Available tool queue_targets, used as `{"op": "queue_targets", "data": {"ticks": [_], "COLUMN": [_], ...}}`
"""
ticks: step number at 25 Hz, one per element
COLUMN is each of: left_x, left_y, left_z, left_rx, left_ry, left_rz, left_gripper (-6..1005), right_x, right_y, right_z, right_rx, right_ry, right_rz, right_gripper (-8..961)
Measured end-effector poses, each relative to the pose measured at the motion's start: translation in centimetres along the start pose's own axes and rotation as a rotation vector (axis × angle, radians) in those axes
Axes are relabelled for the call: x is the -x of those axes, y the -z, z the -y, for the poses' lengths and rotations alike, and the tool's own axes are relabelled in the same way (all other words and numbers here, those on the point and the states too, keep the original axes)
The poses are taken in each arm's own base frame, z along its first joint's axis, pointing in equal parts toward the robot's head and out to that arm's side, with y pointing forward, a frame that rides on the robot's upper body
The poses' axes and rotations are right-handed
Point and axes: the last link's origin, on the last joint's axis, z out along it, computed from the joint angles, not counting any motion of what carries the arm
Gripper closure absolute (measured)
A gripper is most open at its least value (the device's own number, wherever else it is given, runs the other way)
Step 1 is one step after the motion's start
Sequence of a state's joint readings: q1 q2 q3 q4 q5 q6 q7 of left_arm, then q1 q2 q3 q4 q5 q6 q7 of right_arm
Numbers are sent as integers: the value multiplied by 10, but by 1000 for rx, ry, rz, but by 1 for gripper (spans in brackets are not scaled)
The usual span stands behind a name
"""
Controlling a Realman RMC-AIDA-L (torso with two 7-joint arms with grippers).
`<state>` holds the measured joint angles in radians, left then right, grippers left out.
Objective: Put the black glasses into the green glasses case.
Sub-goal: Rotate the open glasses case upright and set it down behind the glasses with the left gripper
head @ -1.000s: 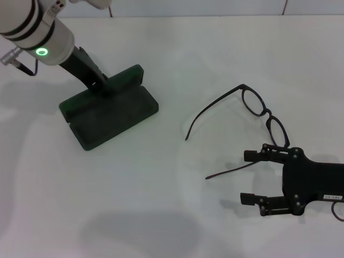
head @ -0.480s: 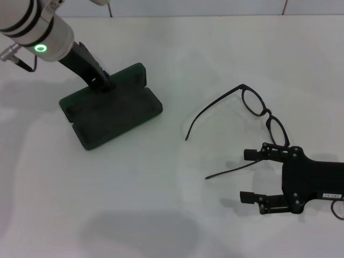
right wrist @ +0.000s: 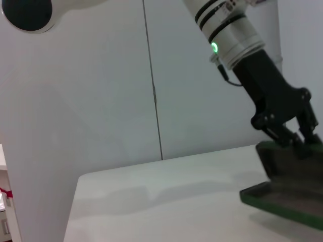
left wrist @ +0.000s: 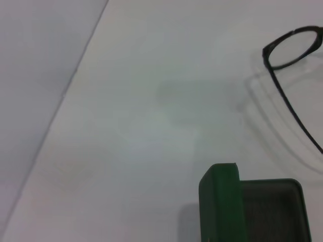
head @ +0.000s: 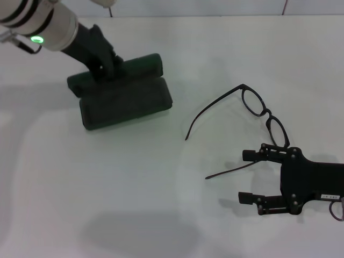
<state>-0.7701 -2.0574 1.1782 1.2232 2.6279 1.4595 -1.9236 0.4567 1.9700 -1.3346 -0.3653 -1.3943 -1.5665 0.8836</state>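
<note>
Left claw point(head: 107, 69) grips the open green case point(head: 126, 102) by its lid.
Thin black glasses point(head: 252, 115), arms spread, lie on the white worktop point(head: 161, 188) just beyond the wide-open right claw point(head: 248, 176).

1. My head camera looks steeply down on the counter point(head: 161, 204).
2. My left wrist camera sits close, sharing the green glasses case point(left wrist: 247, 206) and black glasses point(left wrist: 290, 65) with it.
3. My right wrist camera looks low across, sharing the case.
</note>
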Motion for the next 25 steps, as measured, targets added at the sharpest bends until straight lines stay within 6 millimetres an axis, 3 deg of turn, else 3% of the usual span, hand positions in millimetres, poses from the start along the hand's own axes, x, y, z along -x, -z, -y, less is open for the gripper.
{"op": "queue_targets", "data": {"ticks": [9, 18, 25], "left_x": [-22, -33, -39], "left_y": [-10, -27, -27], "left_z": [-6, -25, -28], "left_rx": [2, 53, 66], "left_ry": [-138, -173, -134], "left_rz": [-2, 29, -2], "left_gripper": [792, 793, 793], "right_x": [-3, -6, -6], "right_y": [1, 3, 3], "right_z": [-4, -8, -8], "right_rx": [-2, -6, -5], "right_ry": [-11, -22, -21], "right_rz": [4, 8, 9], "right_gripper": [113, 113, 113]}}
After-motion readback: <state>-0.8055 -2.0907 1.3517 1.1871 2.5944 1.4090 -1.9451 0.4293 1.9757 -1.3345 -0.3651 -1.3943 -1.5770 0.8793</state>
